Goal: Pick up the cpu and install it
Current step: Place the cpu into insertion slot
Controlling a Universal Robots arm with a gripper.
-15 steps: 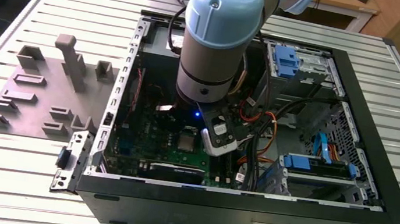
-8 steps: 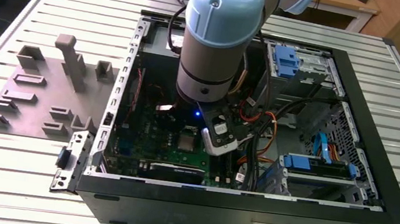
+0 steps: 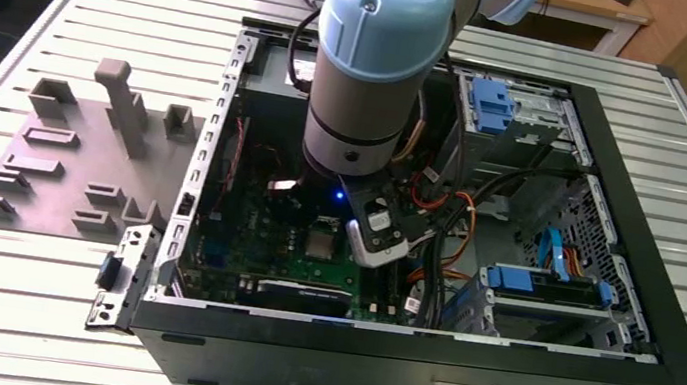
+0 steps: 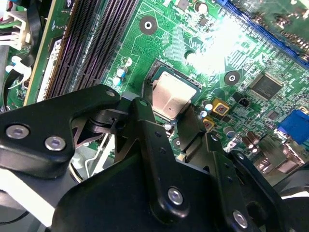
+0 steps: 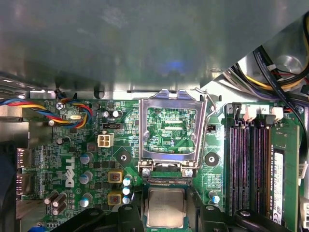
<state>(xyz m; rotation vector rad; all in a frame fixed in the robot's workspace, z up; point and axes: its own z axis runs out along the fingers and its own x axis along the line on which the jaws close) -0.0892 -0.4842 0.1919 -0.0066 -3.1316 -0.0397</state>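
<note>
On the bench (image 3: 4, 306), exterior view: an open computer case (image 3: 426, 371) lies on its side. The arm (image 3: 360, 74) reaches down into it, and the claw (image 3: 371, 242) hangs low over the green motherboard (image 3: 287, 255).
Holder blocks (image 3: 65, 163): grey, at about nine o'clock from the case on the exterior view's dial, well apart from the claw.
Second wrist view, cpu (image 4: 171, 99): silvery top up, lying inside the dark outline of the socket, and flat to the board as far as shows.
Second wrist view, claw: narrow. Its black fingers (image 4: 145, 128) flank the chip on two opposite edges and seem to bear on them, so I judge it to be holding the cpu.
First wrist view, socket frame (image 5: 143, 130): silver and open, with the green board showing through its window. Call it twelve o'clock from the cpu (image 5: 165, 208), which sits just beside the frame's hinge end.
First wrist view, memory slots (image 5: 246, 164): at about three o'clock from the chip on that same dial, near it but not touching.
Step in hand: the placing. The pick-up looks done, since the chip is at the socket and between the fingers. Whether it is fully bedded I cannot tell.
What the move calls for: my judgement only — the chip square to the socket outline and level, no sideways drag over the contacts, and a gentle let-go so that it does not lift or tilt. The frame is not yet closed over it.
</note>
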